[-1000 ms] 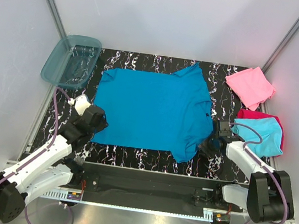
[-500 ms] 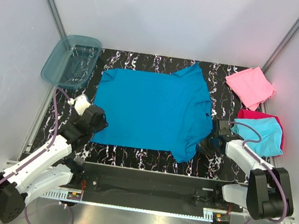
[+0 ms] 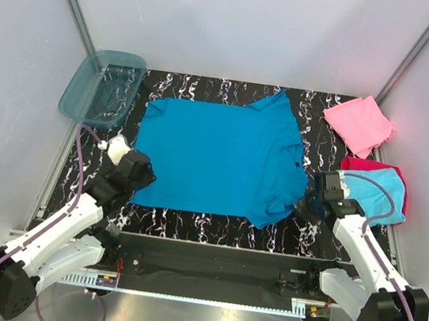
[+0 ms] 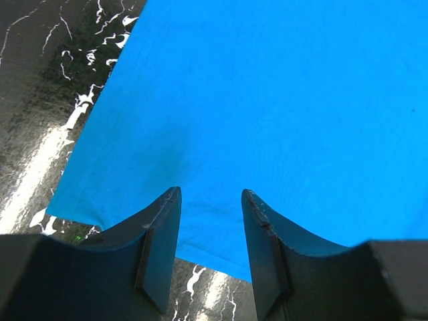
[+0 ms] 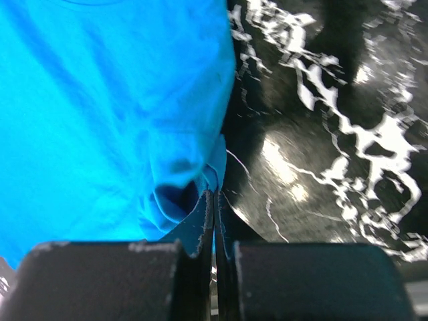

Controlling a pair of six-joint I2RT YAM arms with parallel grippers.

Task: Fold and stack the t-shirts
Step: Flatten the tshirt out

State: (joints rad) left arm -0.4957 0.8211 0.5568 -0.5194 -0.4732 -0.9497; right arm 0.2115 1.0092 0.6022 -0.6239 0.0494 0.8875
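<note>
here, teal t-shirt [image 3: 219, 157] flat, long axis left-right, right end effector [image 5: 214, 195] pinching its edge, left end effector [image 4: 210, 194] apart

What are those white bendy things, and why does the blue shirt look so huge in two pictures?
Those are two robot arms, a left arm and a right arm, each ending in a pincer. One picture looks down from above. The two close-ups come from little cameras on the wrists, so the big blue shirt fills them. It lies spread flat on the black table, along with a folded pink shirt, a light blue shirt folded on a red shirt, and a see-through tub at the far left corner. The right pincer is shut, pinching the big shirt's edge. The left pincer is open over its near corner.
</note>
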